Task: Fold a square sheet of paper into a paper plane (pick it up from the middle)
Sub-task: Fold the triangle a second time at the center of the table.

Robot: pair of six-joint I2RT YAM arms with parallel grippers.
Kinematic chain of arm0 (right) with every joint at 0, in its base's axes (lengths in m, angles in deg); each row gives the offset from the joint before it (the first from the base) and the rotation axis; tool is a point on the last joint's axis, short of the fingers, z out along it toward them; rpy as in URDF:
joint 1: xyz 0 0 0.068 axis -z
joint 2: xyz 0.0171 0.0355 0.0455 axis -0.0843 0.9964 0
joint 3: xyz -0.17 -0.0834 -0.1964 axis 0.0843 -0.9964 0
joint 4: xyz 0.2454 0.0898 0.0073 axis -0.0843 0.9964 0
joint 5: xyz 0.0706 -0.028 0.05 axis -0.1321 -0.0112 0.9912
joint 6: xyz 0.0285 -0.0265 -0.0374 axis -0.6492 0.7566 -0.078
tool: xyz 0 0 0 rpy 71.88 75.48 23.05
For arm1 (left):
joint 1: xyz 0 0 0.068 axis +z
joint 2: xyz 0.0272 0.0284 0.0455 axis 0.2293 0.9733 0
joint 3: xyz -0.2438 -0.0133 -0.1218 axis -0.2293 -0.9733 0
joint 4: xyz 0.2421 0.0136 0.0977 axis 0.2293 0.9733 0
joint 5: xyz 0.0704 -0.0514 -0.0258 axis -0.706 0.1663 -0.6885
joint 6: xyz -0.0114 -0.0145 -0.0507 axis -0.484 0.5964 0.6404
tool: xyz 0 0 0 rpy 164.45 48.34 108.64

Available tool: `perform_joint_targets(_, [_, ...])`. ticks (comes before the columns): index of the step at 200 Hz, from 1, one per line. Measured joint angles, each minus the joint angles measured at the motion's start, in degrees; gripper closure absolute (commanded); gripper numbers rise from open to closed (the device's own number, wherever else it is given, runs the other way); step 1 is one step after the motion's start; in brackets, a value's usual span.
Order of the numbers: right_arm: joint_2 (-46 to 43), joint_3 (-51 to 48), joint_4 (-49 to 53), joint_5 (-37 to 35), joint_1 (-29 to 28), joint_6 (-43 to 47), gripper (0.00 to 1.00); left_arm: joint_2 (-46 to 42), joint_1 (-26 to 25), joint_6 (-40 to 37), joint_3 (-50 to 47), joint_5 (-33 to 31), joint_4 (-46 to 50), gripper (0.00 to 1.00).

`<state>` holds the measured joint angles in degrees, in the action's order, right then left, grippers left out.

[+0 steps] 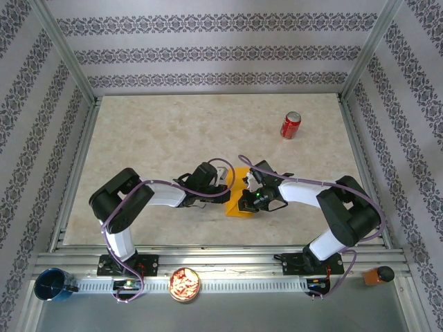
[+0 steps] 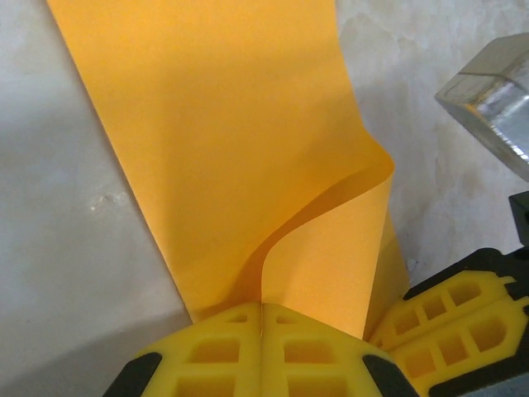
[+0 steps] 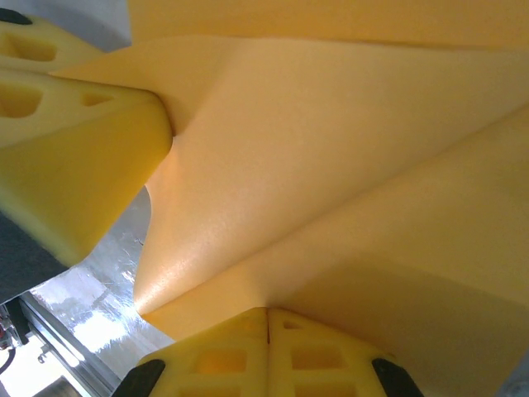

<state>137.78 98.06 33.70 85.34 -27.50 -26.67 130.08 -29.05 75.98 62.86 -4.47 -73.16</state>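
Plainly, we have the square sheet of paper (image 1: 237,196) pinched between both arms, on the near side of the red soda can (image 1: 290,125) and well apart from it, toward the left arm's side of the can. Our left gripper (image 2: 263,318) has its fingers pressed together on one edge, and the paper curls up into the seam between them. Our right gripper (image 3: 267,321) is likewise clamped on the paper, just beside the left one.

We judge the sheet very light and limp: it bows and buckles between the two grips instead of holding flat, and a soft ridge runs across it. It will likely crease for good wherever it is squeezed or kinked, and it could tear if the grips pull apart. Holds set further apart along an edge would probably keep it taut for a clean fold.
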Motion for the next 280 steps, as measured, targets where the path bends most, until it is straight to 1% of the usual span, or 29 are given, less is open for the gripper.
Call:
perform_joint_targets(104, [0.0, 0.0, 0.0, 0.0, 0.0, 0.0, 0.96, -1.0, 0.0, 0.0, 0.0, -0.2, 0.0, 0.97])
perform_joint_targets(161, [0.0, 0.0, 0.0, 0.0, 0.0, 0.0, 0.95, 0.9, 0.0, 0.0, 0.1, 0.1, -0.2, 0.97])
perform_joint_targets(218, [-0.5, 0.0, 0.3, -0.5, 0.0, -0.7, 0.91, 1.0, 0.0, 0.0, 0.2, 0.2, -0.3, 0.97])
perform_joint_targets(247, [-5.5, -0.8, 0.3, -2.0, 1.0, -3.8, 0.89, 1.0, 0.0, 0.0, 0.2, 0.2, -0.4, 0.98])
perform_joint_targets(280, [-12.9, -4.1, -4.9, -2.6, 3.5, -9.7, 0.92, 1.0, 0.0, 0.2, 0.2, 0.0, -0.6, 0.99])
